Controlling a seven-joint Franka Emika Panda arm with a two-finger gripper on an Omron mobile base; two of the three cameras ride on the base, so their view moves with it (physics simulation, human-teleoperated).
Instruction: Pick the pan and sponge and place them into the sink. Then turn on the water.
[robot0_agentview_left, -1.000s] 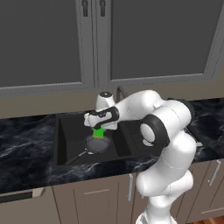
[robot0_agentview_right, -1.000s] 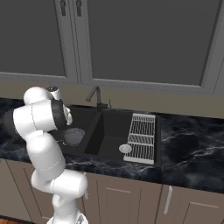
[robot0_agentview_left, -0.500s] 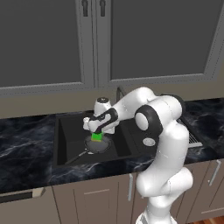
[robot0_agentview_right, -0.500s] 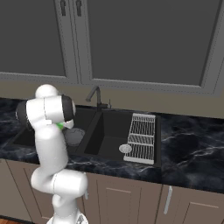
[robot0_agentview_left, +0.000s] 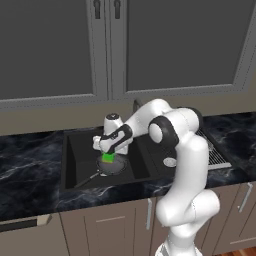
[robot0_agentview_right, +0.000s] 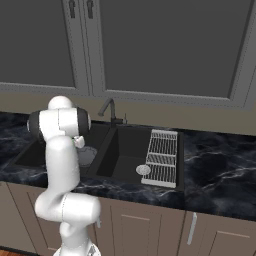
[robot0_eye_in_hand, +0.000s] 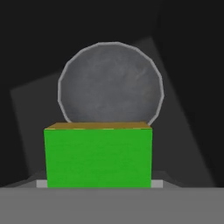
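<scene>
Holding the small green-and-yellow sponge block (robot0_eye_in_hand: 98, 157) pinched in my gripper (robot0_agentview_left: 108, 155), above the round grey metal pan (robot0_eye_in_hand: 111, 83). I judge it light and soft; gripping its flat sides suits.

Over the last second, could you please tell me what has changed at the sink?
The arm has swung its elbow in and carried the gripper, still shut on the sponge, lower over the pan. The pan stays in the sink's left basin, and the dish rack has not moved. No water is running.
</scene>
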